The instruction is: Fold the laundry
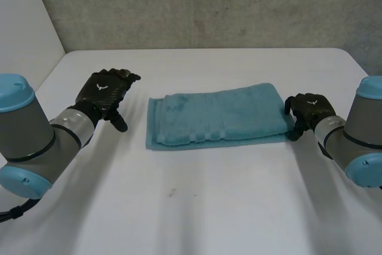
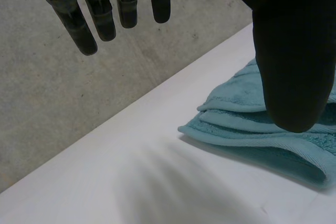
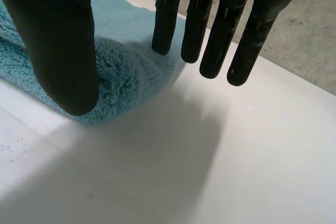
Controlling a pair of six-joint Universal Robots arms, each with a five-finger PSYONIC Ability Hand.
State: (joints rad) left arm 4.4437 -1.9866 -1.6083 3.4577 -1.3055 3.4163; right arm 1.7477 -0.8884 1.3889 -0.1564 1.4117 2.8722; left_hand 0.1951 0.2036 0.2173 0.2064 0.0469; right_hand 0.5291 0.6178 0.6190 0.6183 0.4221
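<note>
Nearest my head camera, the left arm [image 1: 36, 138] and right arm [image 1: 358, 135] come in from either side, both cut off at the frame's edges. Bare white bench [image 1: 197, 201] lies between them.

Further out, the towel [image 1: 218, 116] lies flat across the middle of the bench, teal, folded into a long band with stacked layers showing at its left end.

The left robot hand [image 1: 107, 95] hangs above the bench, near that end but apart from it. In its wrist view the fingers [image 2: 79, 24] are straight and spread, holding nothing. Its thumb [image 2: 294, 51] covers part of the towel [image 2: 247, 124], which also runs out of that view, so I cannot see how the layers go on.

The right robot hand [image 1: 307, 111] sits just beside the towel's right end. Its fingers [image 3: 210, 35] are partly curled, with nothing gripped. The thumb [image 3: 58, 40] hides part of the fluffy towel [image 3: 126, 77] end, and I cannot tell whether it touches the cloth.

Beyond the bench's far edge stands a grey wall [image 1: 209, 4].
</note>
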